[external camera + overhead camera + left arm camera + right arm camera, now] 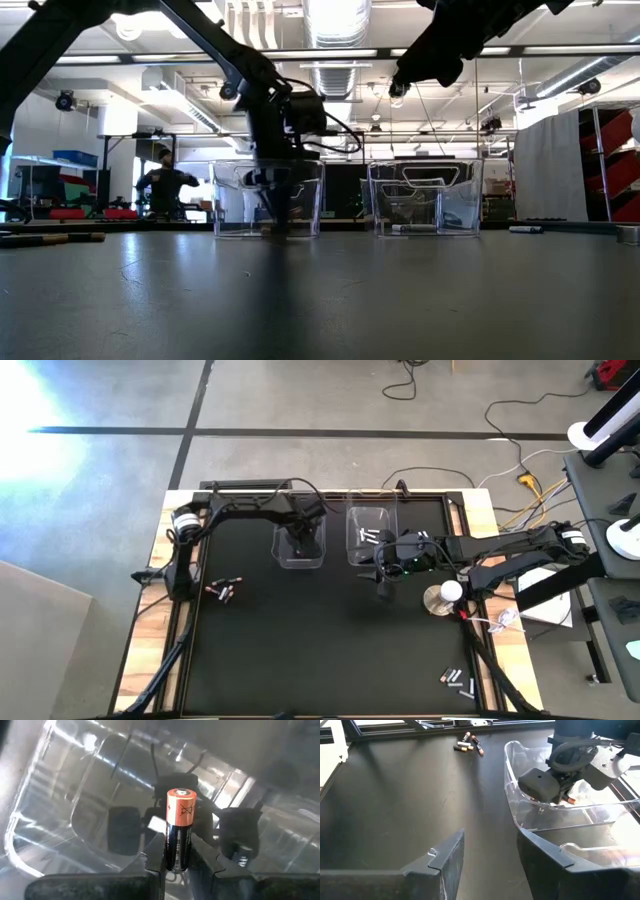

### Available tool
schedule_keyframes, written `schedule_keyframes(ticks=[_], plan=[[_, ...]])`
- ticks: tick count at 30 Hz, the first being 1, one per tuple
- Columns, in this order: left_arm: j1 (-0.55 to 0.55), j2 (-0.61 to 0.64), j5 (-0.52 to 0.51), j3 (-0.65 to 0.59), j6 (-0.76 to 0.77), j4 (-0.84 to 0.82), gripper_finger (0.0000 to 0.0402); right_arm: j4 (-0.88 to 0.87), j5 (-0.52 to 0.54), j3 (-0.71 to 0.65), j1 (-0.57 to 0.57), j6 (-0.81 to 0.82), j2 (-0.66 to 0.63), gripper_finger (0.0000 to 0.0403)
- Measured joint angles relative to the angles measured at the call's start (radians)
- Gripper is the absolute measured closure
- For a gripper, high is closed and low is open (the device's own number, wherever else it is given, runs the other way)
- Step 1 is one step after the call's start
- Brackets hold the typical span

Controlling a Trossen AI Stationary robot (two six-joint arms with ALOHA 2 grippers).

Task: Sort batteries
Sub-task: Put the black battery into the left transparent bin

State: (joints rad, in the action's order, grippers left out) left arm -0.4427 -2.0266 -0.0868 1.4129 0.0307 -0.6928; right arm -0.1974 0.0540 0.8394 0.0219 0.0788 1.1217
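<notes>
**Desk:** What does the left gripper (178, 862) hold over the table (320, 660)?

**Photographer:** A dark battery (180, 830) with a copper-coloured top, pinched between the two fingers (155, 857) near its lower half and standing upright. The gripper is down inside the left bin (299, 543), as the high and low views show.

**Desk:** And the right gripper (487, 855)?

**Photographer:** It hangs above the table just in front of the right bin (371, 535), fingers spread, nothing between them. Pale batteries (375, 536) already lie in that bin.

**Desk:** Where is the rest of the stock?

**Photographer:** A dark cluster (224, 590) lies on the table near the left arm's base, and pale ones (458, 680) sit at the near right corner. Both are well apart from the bins.

**Desk:** How will such a piece handle?

**Photographer:** Stiff and smooth, by the look of it; small and dense, with a slick round casing that would roll once it lands. The best hold is likely across the middle of the barrel, since a pinch near an end could let it pivot or squirt out.

**Desk:** Fragile?

**Photographer:** Hardly. A short drop into the bin should do no harm, though it may bounce off the hard plastic.
</notes>
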Motion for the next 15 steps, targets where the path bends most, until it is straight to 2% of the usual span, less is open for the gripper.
schedule_keyframes(ticks=[15], plan=[[0.035,0.0,0.02,-0.006,-0.002,-0.003,0.0367,0.0,0.0,0.0,0.0,0.0,0.0,0.0243]])
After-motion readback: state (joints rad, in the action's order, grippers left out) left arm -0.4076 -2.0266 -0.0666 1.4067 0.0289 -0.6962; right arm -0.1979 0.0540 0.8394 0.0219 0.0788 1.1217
